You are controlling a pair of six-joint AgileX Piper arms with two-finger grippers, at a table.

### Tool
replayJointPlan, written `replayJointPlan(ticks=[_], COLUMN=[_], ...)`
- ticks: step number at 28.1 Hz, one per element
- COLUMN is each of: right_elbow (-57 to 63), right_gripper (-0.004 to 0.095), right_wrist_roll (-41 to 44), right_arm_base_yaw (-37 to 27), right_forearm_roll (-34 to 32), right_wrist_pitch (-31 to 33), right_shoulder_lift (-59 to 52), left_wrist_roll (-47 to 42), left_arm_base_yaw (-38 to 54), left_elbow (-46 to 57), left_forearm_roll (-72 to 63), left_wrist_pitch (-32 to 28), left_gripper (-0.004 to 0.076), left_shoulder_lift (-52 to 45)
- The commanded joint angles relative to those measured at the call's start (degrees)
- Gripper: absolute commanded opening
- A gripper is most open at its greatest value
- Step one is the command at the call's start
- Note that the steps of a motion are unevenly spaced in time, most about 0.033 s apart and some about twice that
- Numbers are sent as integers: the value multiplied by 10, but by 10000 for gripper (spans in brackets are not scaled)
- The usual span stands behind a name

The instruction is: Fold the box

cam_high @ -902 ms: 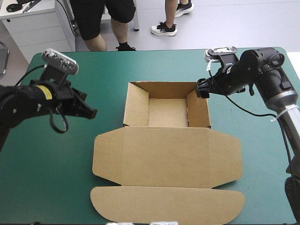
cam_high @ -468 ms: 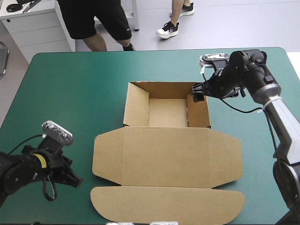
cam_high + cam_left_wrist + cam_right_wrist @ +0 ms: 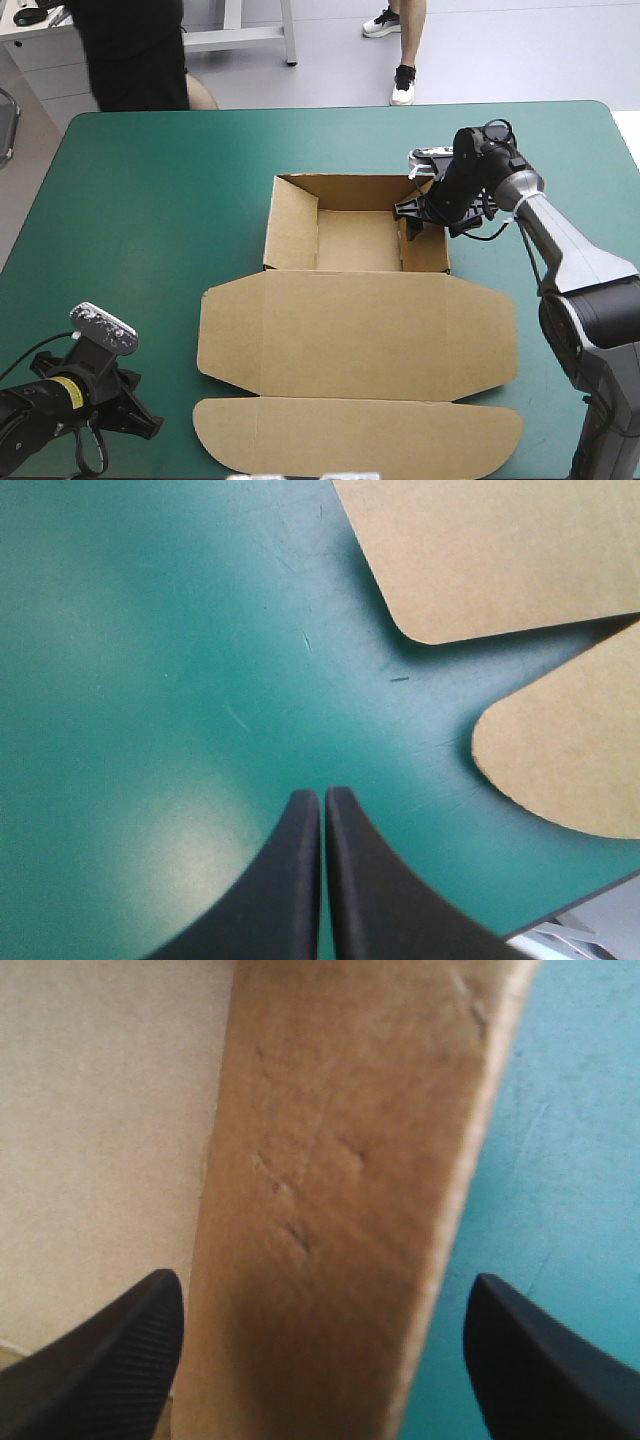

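Teal-green table [image 3: 150, 200]; on it the brown box [image 3: 355, 335], tray toward the far edge, lid flat

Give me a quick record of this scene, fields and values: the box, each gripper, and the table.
box: brown, an open tray with walls raised; lid flat toward the table's near edge
left gripper: shut, holding nothing, near the lid's rounded left corners
right gripper: open, astride the tray's right wall
table: teal-green cover
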Motion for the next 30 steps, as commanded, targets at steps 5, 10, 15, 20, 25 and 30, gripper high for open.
replayJointPlan(ticks=[5,10,15,20,25,30], right_elbow=[-15,-17,-17,-33,-119,-238], right_gripper=[222,-15,-15,-15,-20,-20], right_wrist_roll=[16,16,13,-2,-38,-47], right_arm_base_yaw=[-3,-3,-3,-3,-10,-82], right_forearm_roll=[5,4,4,-23,-91,-101], right_wrist_pitch=[-11,-11,-10,-22,-11,-4], right_shoulder_lift=[-10,-10,-10,-11,-14,-14], left_wrist_roll=[-10,-10,-10,-10,-10,-10], left_arm_base_yaw=[-2,-2,-2,-2,-2,-2], left_elbow=[-14,-14,-14,-14,-14,-14], left_forearm_roll=[3,3,1,1,1,1], left_wrist_pitch=[-21,-22,-35,-38,-30,-21], left_gripper=[-8,-8,-8,-8,-8,-8], left_shoulder_lift=[-4,-4,-4,-4,-4,-4])
